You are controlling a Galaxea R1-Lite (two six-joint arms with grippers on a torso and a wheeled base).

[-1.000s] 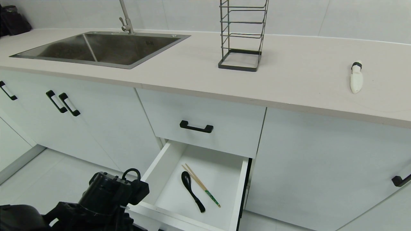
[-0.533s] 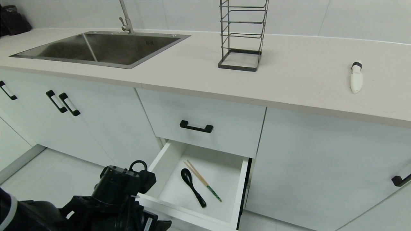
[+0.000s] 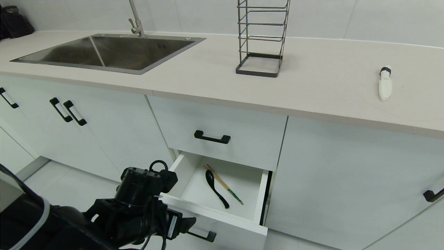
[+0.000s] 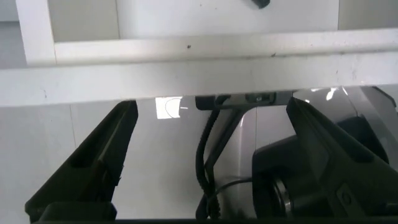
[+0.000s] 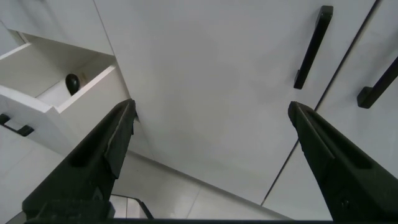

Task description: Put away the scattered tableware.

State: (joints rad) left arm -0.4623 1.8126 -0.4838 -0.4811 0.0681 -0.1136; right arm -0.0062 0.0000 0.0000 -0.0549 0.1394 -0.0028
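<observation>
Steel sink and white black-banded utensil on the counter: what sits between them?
A tall black wire rack stands between steel sink and white utensil, in the head view.

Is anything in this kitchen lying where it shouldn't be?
Yes. A small white utensil with a black band lies alone on the countertop, while the black spoon and chopsticks are already in the half-open drawer.

Black spoon [image 3: 218, 190], chopsticks [image 3: 224, 184] in drawer [image 3: 222, 222]
</observation>
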